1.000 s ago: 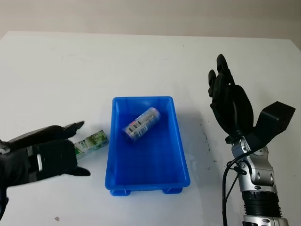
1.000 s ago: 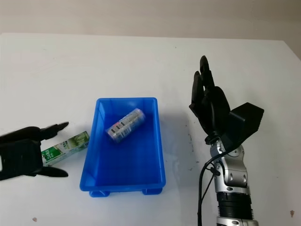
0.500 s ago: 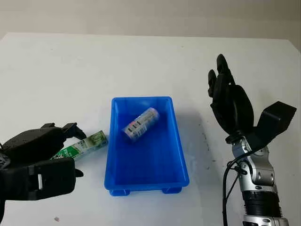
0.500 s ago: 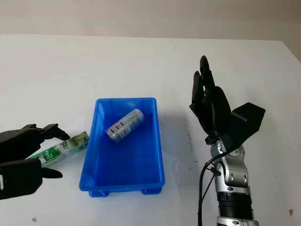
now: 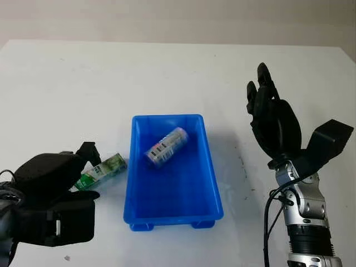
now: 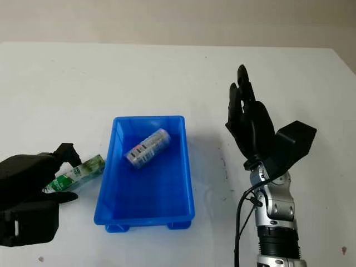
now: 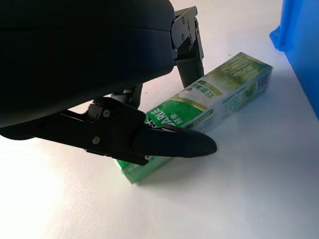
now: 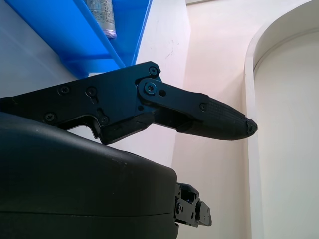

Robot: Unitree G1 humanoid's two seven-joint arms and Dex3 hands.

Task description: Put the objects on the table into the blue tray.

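A green toothpaste box (image 5: pixel 109 166) lies on the white table just left of the blue tray (image 5: pixel 213 167). My left hand (image 5: pixel 89 172) is down over the box's near end. In the left wrist view its fingers (image 7: pixel 174 142) press the box (image 7: pixel 219 92) from both sides, thumb in front and a finger behind. The box still touches the table. A silver can (image 5: pixel 167 146) lies on its side in the far part of the tray. My right hand (image 5: pixel 270 111) is held up, open, right of the tray.
The white table (image 5: pixel 167 72) stretches far behind the tray and to both sides. A few small dark specks mark the table right of the tray. The right wrist view catches a corner of the tray (image 8: pixel 89 40) with the can (image 8: pixel 99 15).
My left hand has turned over the green box and its fingers have closed on it. The box has shifted slightly. The right hand has stayed in place.
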